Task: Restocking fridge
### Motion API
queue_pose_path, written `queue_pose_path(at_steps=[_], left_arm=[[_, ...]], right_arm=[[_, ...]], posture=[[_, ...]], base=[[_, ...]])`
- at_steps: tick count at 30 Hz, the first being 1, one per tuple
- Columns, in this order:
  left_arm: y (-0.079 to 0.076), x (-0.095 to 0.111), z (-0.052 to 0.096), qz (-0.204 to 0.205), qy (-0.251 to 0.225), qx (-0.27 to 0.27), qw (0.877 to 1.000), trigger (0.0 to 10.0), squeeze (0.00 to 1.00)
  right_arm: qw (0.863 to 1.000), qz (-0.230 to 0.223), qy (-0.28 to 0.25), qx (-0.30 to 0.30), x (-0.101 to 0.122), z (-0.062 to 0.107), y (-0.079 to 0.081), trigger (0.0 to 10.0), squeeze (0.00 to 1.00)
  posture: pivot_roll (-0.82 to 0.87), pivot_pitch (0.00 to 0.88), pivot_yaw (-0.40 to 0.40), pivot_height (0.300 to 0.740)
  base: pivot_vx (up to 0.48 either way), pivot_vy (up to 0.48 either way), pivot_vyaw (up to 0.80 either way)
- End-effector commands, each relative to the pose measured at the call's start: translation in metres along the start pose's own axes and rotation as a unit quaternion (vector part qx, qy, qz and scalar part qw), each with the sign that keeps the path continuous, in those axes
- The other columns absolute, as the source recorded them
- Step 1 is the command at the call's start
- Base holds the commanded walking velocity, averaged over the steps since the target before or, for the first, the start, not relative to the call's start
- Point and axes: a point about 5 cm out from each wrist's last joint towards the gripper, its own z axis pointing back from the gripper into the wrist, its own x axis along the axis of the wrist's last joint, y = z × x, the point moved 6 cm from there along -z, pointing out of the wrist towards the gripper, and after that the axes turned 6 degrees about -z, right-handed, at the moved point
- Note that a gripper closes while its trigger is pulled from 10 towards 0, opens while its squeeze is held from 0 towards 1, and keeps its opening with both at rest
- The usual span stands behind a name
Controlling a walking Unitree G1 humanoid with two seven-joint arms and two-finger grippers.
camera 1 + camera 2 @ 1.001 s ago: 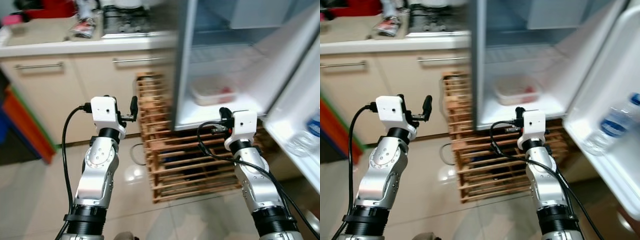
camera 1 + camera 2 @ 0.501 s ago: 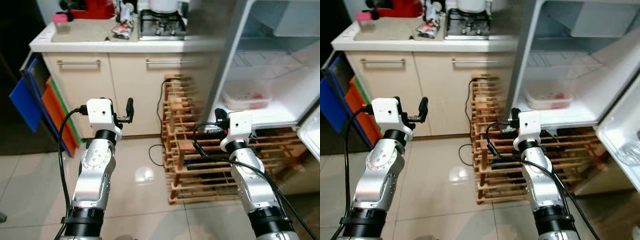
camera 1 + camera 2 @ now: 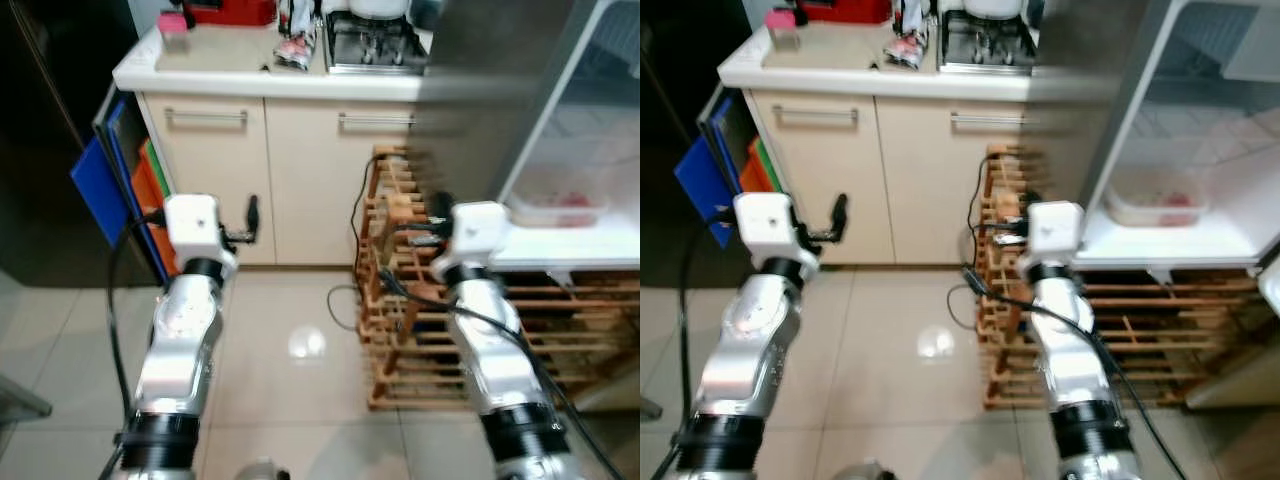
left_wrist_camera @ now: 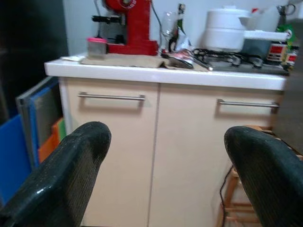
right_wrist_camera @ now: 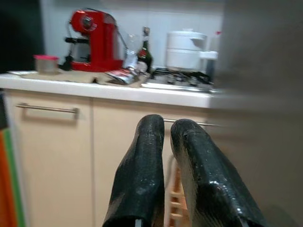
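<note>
Two silver robot arms reach up from the bottom of the frame over a pale tiled floor. The left gripper (image 4: 163, 170), at mid left, has its fingers spread wide with nothing between them. The right gripper (image 5: 168, 175), at centre right, has its fingers pressed together and holds nothing.

Just behind the right arm stands a wooden rack (image 3: 400, 290) with a black cable hanging beside it. To its right, at the right edge, the fridge (image 3: 1160, 235) stands open; a clear lidded box (image 3: 1155, 195) with something red inside sits on its white shelf.

Farther back, cream cupboards (image 3: 260, 170) with bar handles run across the upper middle. On the counter (image 4: 165, 73) above sit a red coffee machine (image 5: 92, 40), a crumpled packet (image 3: 295, 48), a stove and a white pot (image 4: 227, 28).

No item to restock is picked out yet. The packet looks light, soft and crinkly, best pinched gently across its middle. The box seems rigid, smooth-sided plastic, likely slippery, so a grip across its short sides under the lid rim would suit.
</note>
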Motion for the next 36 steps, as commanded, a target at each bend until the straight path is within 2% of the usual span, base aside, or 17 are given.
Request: queue_pose_path(at_steps=[1, 3, 6, 11, 14, 20, 21, 22, 24, 28, 30, 31, 33, 34, 35, 36], left_arm=[[-0.007, 0.001, 0.0, -0.001, -0.002, -0.006, 1.0, 10.0, 0.0], [-0.006, 0.002, 0.0, -0.012, -0.003, -0.004, 1.0, 10.0, 0.0], [-0.007, 0.0, 0.0, -0.02, -0.002, -0.005, 1.0, 10.0, 0.0], [-0.008, -0.003, 0.001, -0.018, 0.005, -0.008, 1.0, 10.0, 0.0], [-0.005, -0.008, -0.001, -0.005, 0.017, -0.007, 1.0, 10.0, 0.0], [0.013, -0.018, -0.005, -0.027, 0.043, 0.016, 0.999, 10.0, 0.0], [0.02, -0.022, -0.002, -0.04, 0.046, 0.027, 0.998, 10.0, 0.0], [0.023, -0.023, 0.0, -0.038, 0.047, 0.033, 0.998, 10.0, 0.0], [0.026, -0.025, 0.005, -0.036, 0.049, 0.041, 0.997, 10.0, 0.0], [0.02, -0.026, 0.016, -0.033, 0.045, 0.037, 0.998, 10.0, 0.0], [0.018, -0.026, 0.017, -0.03, 0.044, 0.035, 0.998, 10.0, 0.0], [0.015, -0.025, 0.016, -0.033, 0.041, 0.032, 0.998, 10.0, 0.0], [0.013, -0.019, 0.015, -0.038, 0.028, 0.026, 0.999, 10.0, 0.0], [0.014, -0.015, 0.014, -0.042, 0.019, 0.027, 0.999, 10.0, 0.0], [0.016, -0.011, 0.012, -0.049, 0.011, 0.032, 0.998, 10.0, 0.0], [0.018, -0.009, 0.012, -0.054, 0.009, 0.038, 0.998, 10.0, 0.0]], right_arm=[[1.0, -0.008, 0.01, -0.024, -0.004, 0.003, -0.015, 10.0, 1.0], [0.998, -0.014, 0.015, -0.051, -0.007, 0.002, -0.024, 10.0, 1.0], [0.998, -0.012, 0.015, -0.057, -0.008, 0.001, -0.024, 10.0, 1.0], [0.998, 0.0, 0.008, -0.061, -0.004, 0.001, -0.026, 10.0, 1.0], [0.997, 0.011, 0.004, -0.078, -0.001, 0.002, -0.034, 10.0, 1.0], [0.996, 0.019, 0.023, -0.088, -0.008, 0.007, -0.043, 10.0, 1.0], [0.993, 0.035, 0.063, -0.092, -0.024, 0.014, -0.047, 10.0, 1.0], [0.992, 0.041, 0.077, -0.091, -0.031, 0.018, -0.048, 10.0, 1.0], [0.991, 0.046, 0.092, -0.086, -0.037, 0.021, -0.046, 10.0, 1.0], [0.994, 0.019, 0.091, -0.062, -0.039, 0.022, -0.036, 10.0, 1.0], [0.994, 0.015, 0.089, -0.056, -0.039, 0.021, -0.033, 10.0, 1.0], [0.996, 0.007, 0.085, -0.041, -0.037, 0.019, -0.026, 10.0, 1.0], [0.996, 0.019, 0.082, -0.03, -0.035, 0.018, -0.022, 10.0, 1.0], [0.996, 0.026, 0.084, -0.032, -0.035, 0.017, -0.021, 10.0, 0.47], [0.996, 0.026, 0.079, -0.04, -0.034, 0.015, -0.023, 10.0, 0.0], [0.995, 0.034, 0.082, -0.034, -0.034, 0.015, -0.023, 10.0, 0.0]], posture=[[0.01, 0.0, -0.009, 0.74], [0.02, 0.0, -0.012, 0.74], [0.02, 0.0, -0.016, 0.74], [0.02, 0.0, -0.019, 0.74], [0.01, 0.0, -0.021, 0.74], [0.01, 0.0, -0.019, 0.74], [0.01, 0.0, -0.015, 0.74], [0.01, 0.0, -0.014, 0.74], [0.01, 0.0, -0.012, 0.74], [0.02, 0.0, -0.012, 0.74], [0.02, 0.0, -0.012, 0.74], [0.03, 0.0, -0.016, 0.74], [0.03, 0.0, -0.017, 0.74], [0.03, 0.0, -0.018, 0.74], [0.03, 0.0, -0.017, 0.74], [0.03, 0.0, -0.016, 0.74]], base=[[0.0, 0.0, 0.0], [0.0, 0.0, 0.0], [0.0, 0.0, 0.0], [0.0, 0.0, 0.0], [0.0, 0.0, 0.0], [0.0, 0.0, 0.0], [0.0, 0.0, 0.0], [0.0, 0.0, 0.0], [0.0, 0.0, 0.0], [0.0, 0.0, 0.0], [0.0, 0.0, 0.0], [0.0, 0.0, 0.0], [0.0, 0.0, 0.0], [0.435, 0.0, 0.0], [0.435, 0.0, 0.0], [0.446, 0.0, 0.0]])
